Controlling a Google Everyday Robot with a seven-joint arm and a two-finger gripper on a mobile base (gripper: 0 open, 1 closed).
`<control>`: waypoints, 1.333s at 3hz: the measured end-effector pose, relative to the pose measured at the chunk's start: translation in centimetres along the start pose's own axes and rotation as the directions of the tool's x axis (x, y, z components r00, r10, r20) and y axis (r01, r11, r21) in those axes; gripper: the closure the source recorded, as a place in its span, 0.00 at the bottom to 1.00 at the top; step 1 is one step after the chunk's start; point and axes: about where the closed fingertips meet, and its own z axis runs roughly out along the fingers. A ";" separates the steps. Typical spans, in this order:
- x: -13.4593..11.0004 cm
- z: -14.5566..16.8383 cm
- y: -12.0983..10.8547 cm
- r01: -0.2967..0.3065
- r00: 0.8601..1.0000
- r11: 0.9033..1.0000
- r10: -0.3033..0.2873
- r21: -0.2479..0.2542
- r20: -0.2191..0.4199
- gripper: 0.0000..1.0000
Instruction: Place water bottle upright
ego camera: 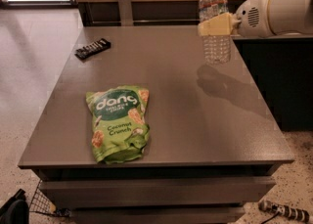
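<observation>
The water bottle [215,49], clear and ribbed with a white cap, is held upright above the far right of the grey table [195,120]. Its base hangs a little above the tabletop, where it casts a dark reflection. My gripper [215,25] reaches in from the right at the end of the white arm [279,10]. Its pale yellow fingers [218,24] are closed around the bottle's middle, and one finger crosses the front of the bottle.
A green snack bag [120,123] lies flat at the front left of the table. A dark wrapped bar [93,48] lies at the far left. A dark counter [288,76] stands close to the table's right side. A wire basket [41,201] sits on the floor at the front left.
</observation>
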 end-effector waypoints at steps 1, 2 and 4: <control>1.1 -0.2 1.0 0.180 0.982 0.984 -0.180 0.000 0.061 1.00; 0.9 0.0 1.2 0.223 0.974 0.975 -0.222 -0.003 0.053 1.00; -0.3 0.8 2.2 0.308 0.941 0.951 -0.302 -0.019 0.151 1.00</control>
